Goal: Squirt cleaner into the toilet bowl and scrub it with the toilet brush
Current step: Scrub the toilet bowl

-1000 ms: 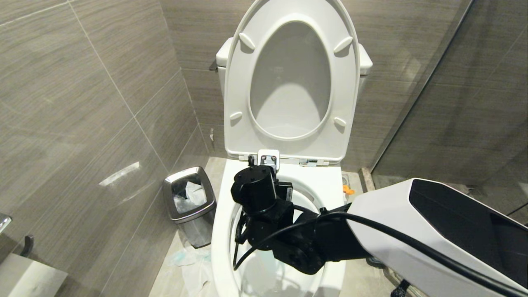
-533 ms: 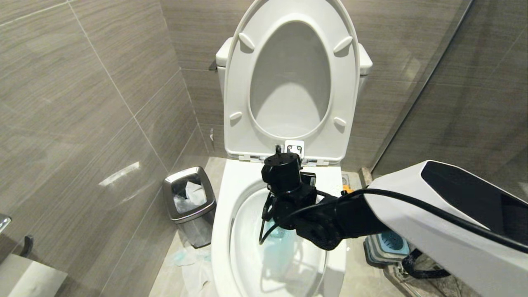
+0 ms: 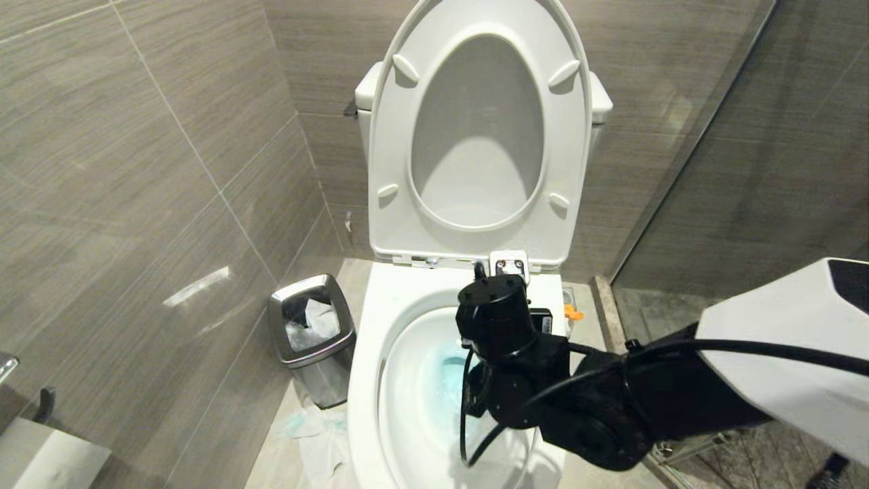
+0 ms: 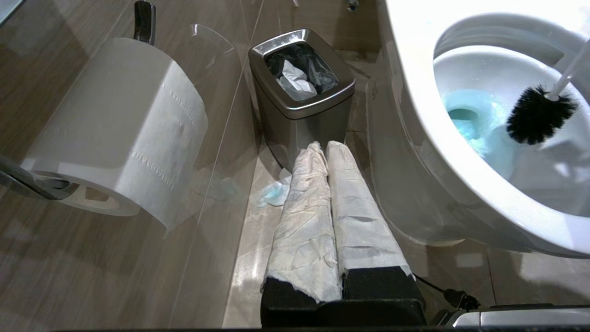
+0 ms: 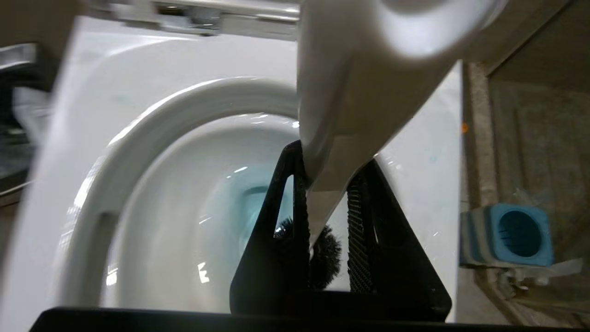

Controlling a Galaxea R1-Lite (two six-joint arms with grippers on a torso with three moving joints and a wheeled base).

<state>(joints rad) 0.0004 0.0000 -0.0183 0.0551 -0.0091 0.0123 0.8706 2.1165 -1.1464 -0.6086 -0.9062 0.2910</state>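
Note:
The white toilet bowl (image 3: 414, 401) stands with its seat and lid raised, and blue cleaner (image 4: 465, 115) tints the water in it. My right gripper (image 5: 332, 157) is shut on the toilet brush's white handle (image 5: 341, 115), reaching in over the bowl's right side. Only its black wrist (image 3: 502, 326) shows in the head view. The brush's black bristle head (image 4: 539, 115) is against the inner wall, just above the blue water. My left gripper (image 4: 320, 147), its fingers wrapped in white paper, is shut and empty, low beside the toilet.
A steel waste bin (image 3: 312, 333) with a liner stands left of the toilet, with crumpled tissue (image 3: 305, 424) on the floor. A toilet roll (image 4: 120, 124) hangs on the left wall. The grey-and-blue brush holder (image 5: 507, 235) sits right of the toilet, by a glass partition (image 3: 713, 136).
My right arm has swung from the bowl's left side to its right side, carrying the brush across the bowl. The left gripper has kept still.

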